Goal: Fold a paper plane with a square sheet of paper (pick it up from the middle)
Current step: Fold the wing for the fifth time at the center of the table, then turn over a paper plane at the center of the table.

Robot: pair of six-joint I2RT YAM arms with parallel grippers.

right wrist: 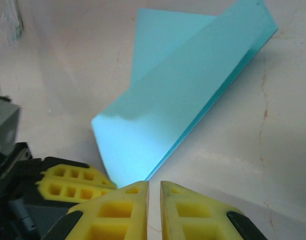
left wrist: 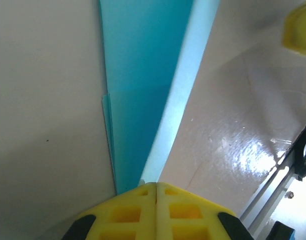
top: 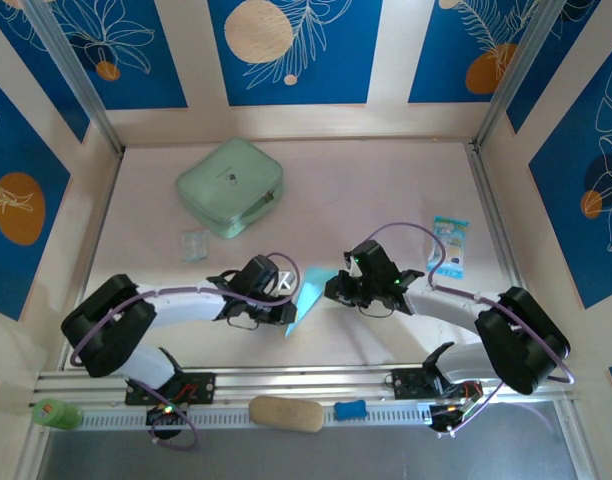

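Folded cyan paper sheet (top: 308, 300) sits mid-frame in top view, btwn both grippers. Left gripper (left wrist: 156, 186): jaws clamped tight on sheet's edge. Right gripper (right wrist: 154, 186): jaws narrow, sheet corner at the tips; can't tell if pinched.

Middle crowded, far centre open
The left gripper (top: 289, 306) and right gripper (top: 332, 290) flank the paper (top: 308, 297), with no room to pass between them. The case (top: 231, 186) blocks the far left and a packet (top: 449, 246) the right, with bare table (top: 371, 190) between.
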